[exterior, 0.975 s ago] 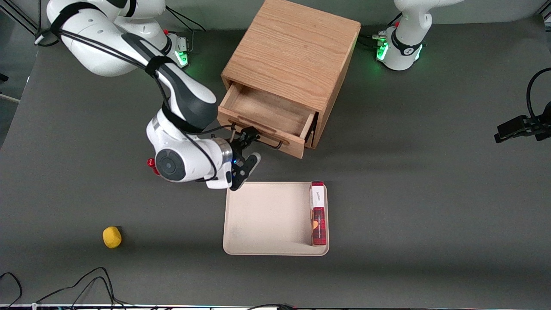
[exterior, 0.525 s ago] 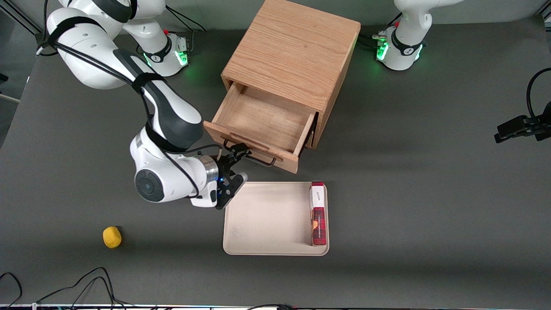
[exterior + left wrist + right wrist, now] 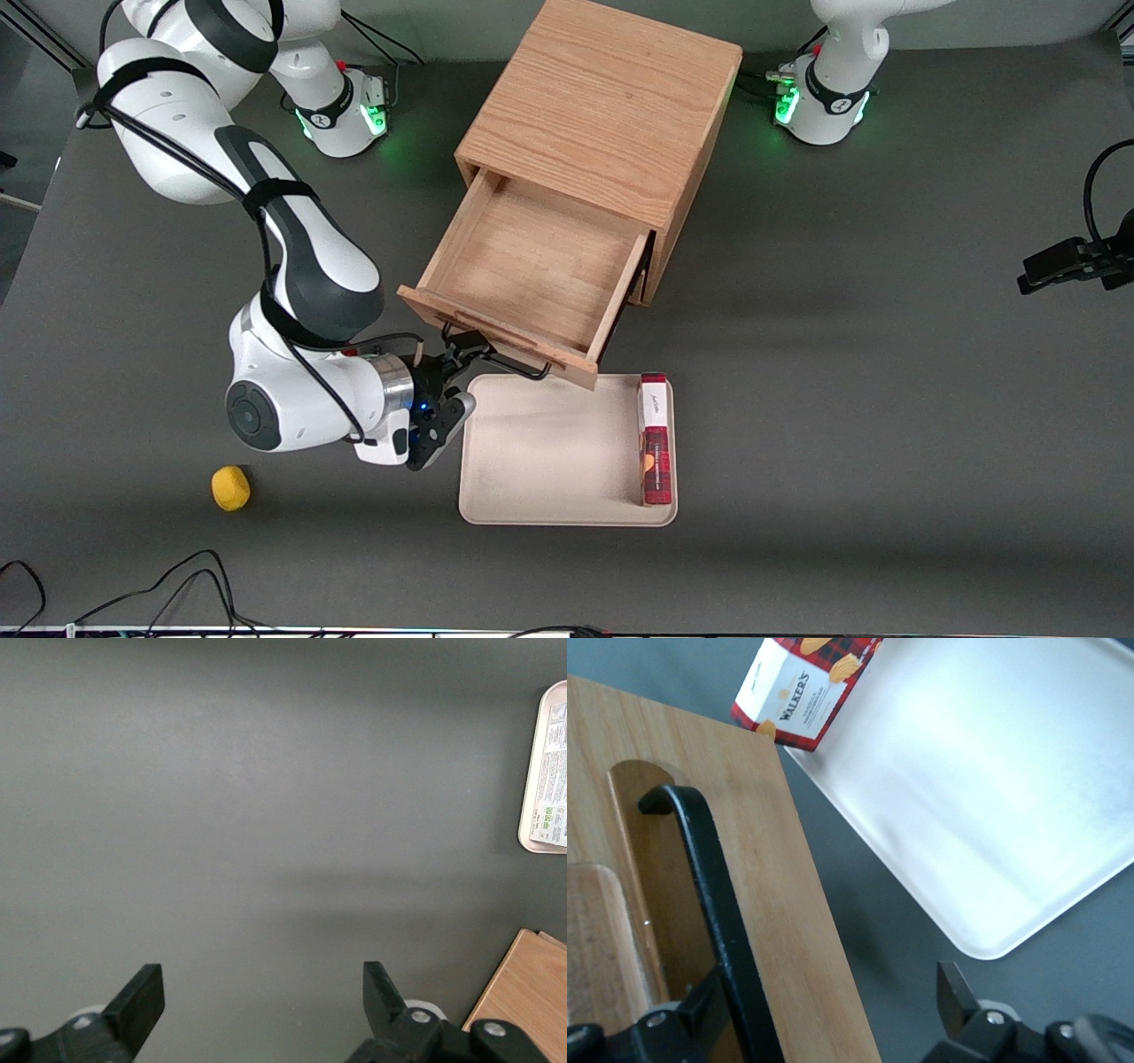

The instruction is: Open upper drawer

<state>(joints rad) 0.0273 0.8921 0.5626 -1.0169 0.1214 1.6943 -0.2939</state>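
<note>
We see the drawer (image 3: 523,279) pulled well out of the cabinet (image 3: 602,115), its front over the tray (image 3: 549,461); the end effector (image 3: 462,350) spans the handle (image 3: 713,895), fingers spread wide.

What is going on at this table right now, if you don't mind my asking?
The right arm is opening the upper drawer of a small wooden cabinet. Its hand is at the drawer's black wire handle, with one finger hooked inside the loop. The drawer stands well out and looks empty, its front reaching over the edge of a beige tray. A red tartan biscuit box lies on the tray, and a yellow ball sits on the table toward the working arm's end.
</note>
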